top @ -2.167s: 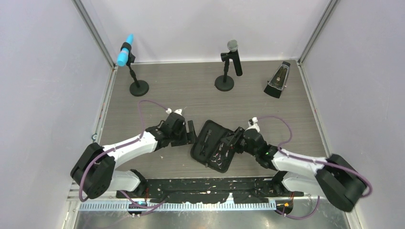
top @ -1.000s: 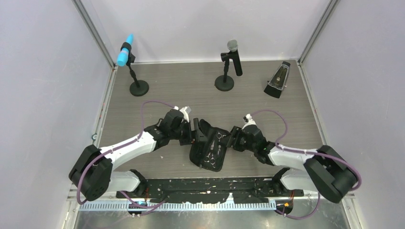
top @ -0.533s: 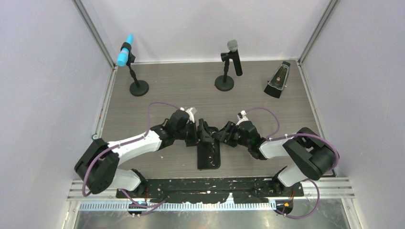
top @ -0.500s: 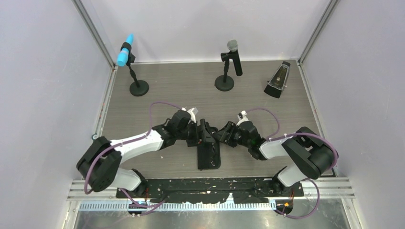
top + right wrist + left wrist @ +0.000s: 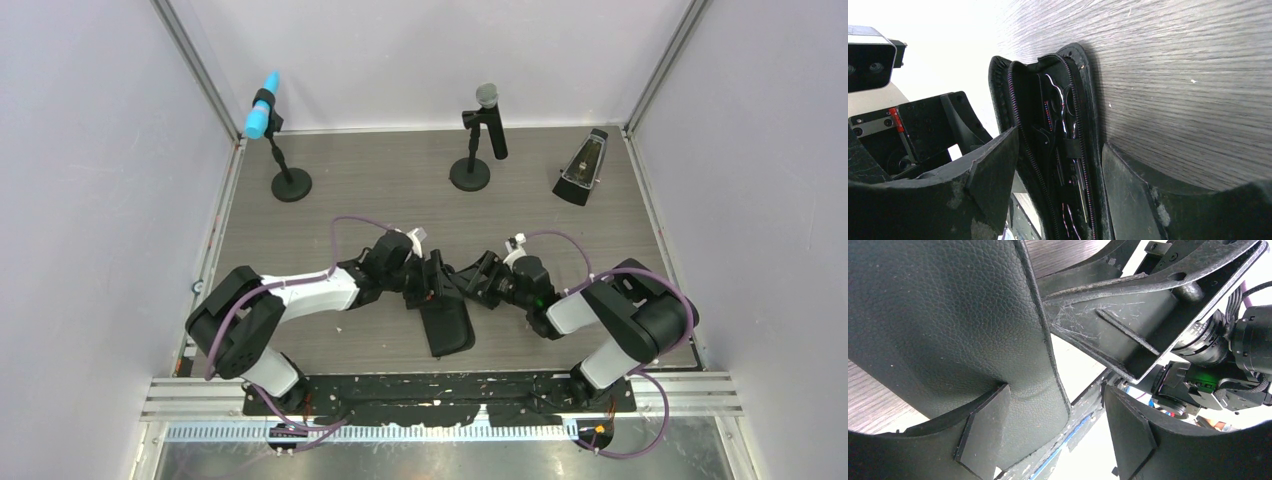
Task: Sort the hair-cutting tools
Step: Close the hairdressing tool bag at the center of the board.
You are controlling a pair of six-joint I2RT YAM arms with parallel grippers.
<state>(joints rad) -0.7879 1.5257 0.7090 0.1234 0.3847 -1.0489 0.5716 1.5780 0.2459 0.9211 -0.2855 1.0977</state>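
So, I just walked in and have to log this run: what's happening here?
Both arms are at the black zip case on the near middle of the table. The left gripper and right gripper flank its far end, jaws open around its edges. The case is folded nearly shut but unzipped; the right wrist view shows silver scissors tucked inside.

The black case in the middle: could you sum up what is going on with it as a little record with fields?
case: black zip case, partly open, on the table between both grippers
inside: silver scissors visible
left gripper: open, one pad against the case
right gripper: open, fingers either side of the case
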